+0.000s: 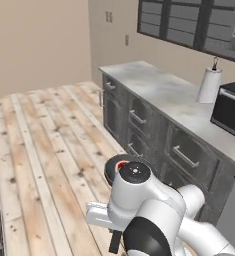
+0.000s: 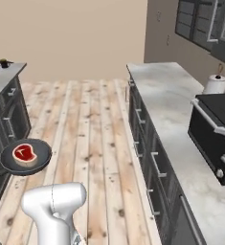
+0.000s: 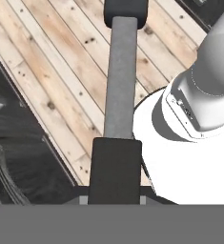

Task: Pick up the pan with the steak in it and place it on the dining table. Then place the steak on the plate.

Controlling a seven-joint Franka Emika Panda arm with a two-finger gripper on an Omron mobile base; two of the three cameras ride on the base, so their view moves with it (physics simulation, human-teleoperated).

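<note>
The black pan (image 2: 9, 161) hangs level above the wooden floor with the red steak (image 2: 24, 153) lying in it. In the left base view its rim (image 1: 110, 167) and a bit of the steak (image 1: 121, 165) peek out behind my arm. My gripper (image 3: 114, 198) is shut on the pan's long handle (image 3: 120, 76), which runs straight up the hand view. Below my white hand a dark finger (image 1: 115, 241) points down. The plate is out of view. A grey-topped unit (image 2: 1, 79) at the left edge has dark drawer fronts; I cannot tell whether it is the dining table.
A long grey counter (image 1: 159, 92) with dark cabinets runs along the right, carrying a paper towel roll (image 1: 209, 85) and a black toaster oven. A small dark object (image 2: 4, 62) sits on the left unit. Open wooden floor (image 2: 90, 124) lies between them.
</note>
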